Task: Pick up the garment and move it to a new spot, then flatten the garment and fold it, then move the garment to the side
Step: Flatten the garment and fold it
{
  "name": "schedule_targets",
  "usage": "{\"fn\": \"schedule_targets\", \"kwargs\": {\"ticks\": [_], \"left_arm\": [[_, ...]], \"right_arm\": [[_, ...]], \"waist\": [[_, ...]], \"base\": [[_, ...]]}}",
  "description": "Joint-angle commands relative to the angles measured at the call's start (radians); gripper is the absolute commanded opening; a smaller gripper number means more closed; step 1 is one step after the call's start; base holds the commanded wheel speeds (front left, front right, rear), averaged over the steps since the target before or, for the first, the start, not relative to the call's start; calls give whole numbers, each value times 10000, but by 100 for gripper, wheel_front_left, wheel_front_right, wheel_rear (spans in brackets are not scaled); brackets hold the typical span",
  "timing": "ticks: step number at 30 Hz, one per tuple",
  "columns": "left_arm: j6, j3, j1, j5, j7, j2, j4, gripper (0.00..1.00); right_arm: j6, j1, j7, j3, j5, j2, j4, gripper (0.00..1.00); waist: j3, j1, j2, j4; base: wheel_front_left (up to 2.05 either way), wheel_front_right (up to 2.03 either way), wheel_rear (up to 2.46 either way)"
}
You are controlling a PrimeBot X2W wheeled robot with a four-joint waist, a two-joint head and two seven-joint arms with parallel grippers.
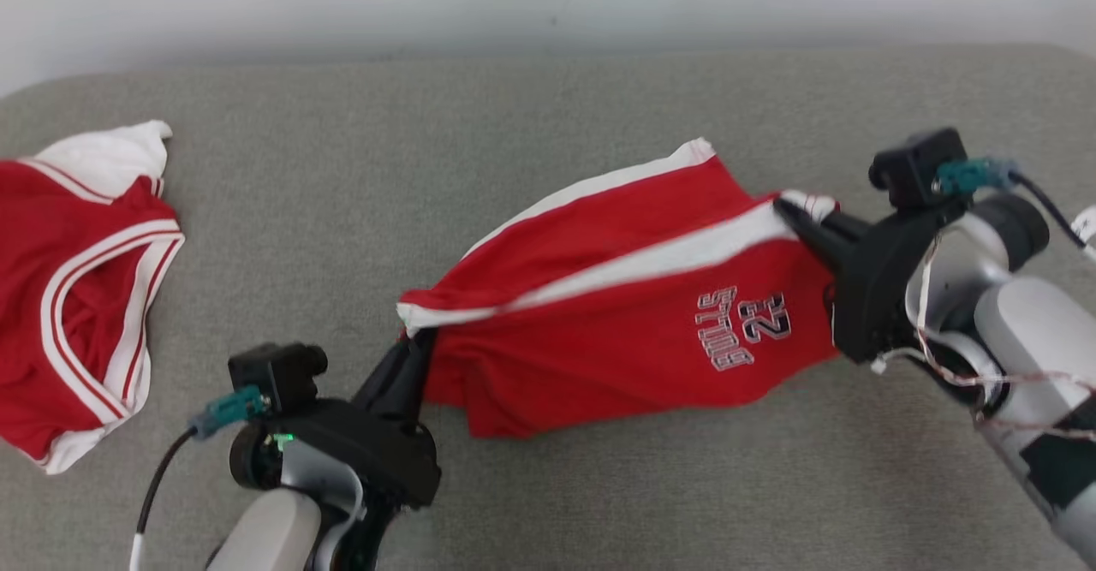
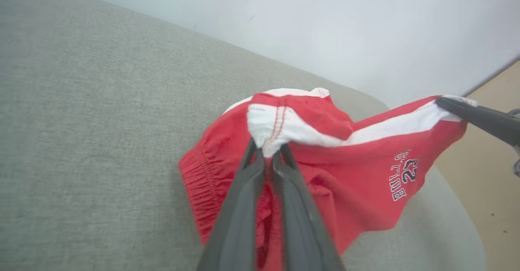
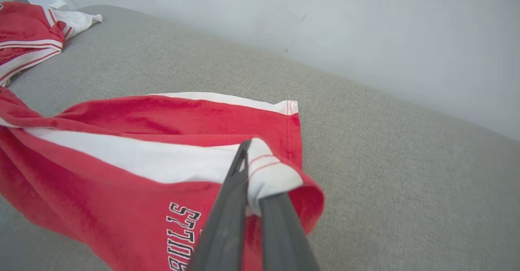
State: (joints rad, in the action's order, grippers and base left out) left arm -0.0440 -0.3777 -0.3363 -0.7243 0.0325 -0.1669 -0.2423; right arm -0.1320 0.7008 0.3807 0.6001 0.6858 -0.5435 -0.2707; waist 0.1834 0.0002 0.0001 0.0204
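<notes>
A red jersey (image 1: 77,280) lies at the far left of the gray cushion (image 1: 548,109). The left gripper (image 1: 417,342) pinches only a small white corner of the red shorts (image 1: 616,314), so a hard pull could slip it out and drop that side. The red shorts hang stretched between both grippers, low over the cushion's middle. The right gripper (image 1: 786,210) is clamped tight on the other white corner.
</notes>
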Motion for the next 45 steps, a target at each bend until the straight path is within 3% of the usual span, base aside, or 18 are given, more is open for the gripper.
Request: {"fn": "schedule_targets", "kwargs": {"ticks": [1, 9, 19, 20, 21, 22, 32, 41, 45], "left_arm": [[125, 49, -297, 136, 42, 22, -197, 0], [597, 8, -1569, 342, 221, 520, -1377, 0], [725, -142, -2628, 190, 568, 936, -2279, 0], [748, -170, -2823, 205, 664, 966, -2403, 46], [761, -229, -2902, 335, 745, 971, -2468, 100], [742, -261, -2927, 352, 789, 978, -2556, 100], [483, -448, -2463, 615, 1652, 791, -2873, 100], [946, -15, -815, 1295, 2304, 229, -2159, 100], [1037, 779, 270, 2016, 2329, 146, -944, 100]], "right_arm": [[27, 376, -189, 145, 44, 69, -286, 0], [27, 2277, -1141, 1058, -7, 450, -2604, 0], [27, 3736, -2245, 1619, -306, 1240, -4897, 0], [27, 3938, -2378, 1750, -303, 1377, -5193, 22], [27, 4013, -2453, 1818, -283, 1433, -5331, 50], [27, 4043, -2484, 1911, -249, 1497, -5464, 100], [27, 3969, -3553, 2164, 221, 1662, -6535, 100], [27, 3094, -3046, 2339, 1140, 1427, -7016, 100], [27, 2658, -2908, 2341, 1552, 1312, -7182, 100]], "waist": [[677, -2, -1, 492], [1420, -2, -1, 992], [1875, -2, -1, 1313], [1920, -2, -1, 1309], [1931, -2, -1, 1305], [1921, -2, -1, 1296], [1065, -2, -1, 1198], [-65, -2, -1, 1203], [-419, -2, -1, 1286]], "base": [[0, 0, 0], [0, 0, 0], [0, 0, 0], [0, 0, 0], [0, 0, 0], [0, 0, 0], [0, 0, 0], [0, 0, 0], [0, 0, 0]]}}
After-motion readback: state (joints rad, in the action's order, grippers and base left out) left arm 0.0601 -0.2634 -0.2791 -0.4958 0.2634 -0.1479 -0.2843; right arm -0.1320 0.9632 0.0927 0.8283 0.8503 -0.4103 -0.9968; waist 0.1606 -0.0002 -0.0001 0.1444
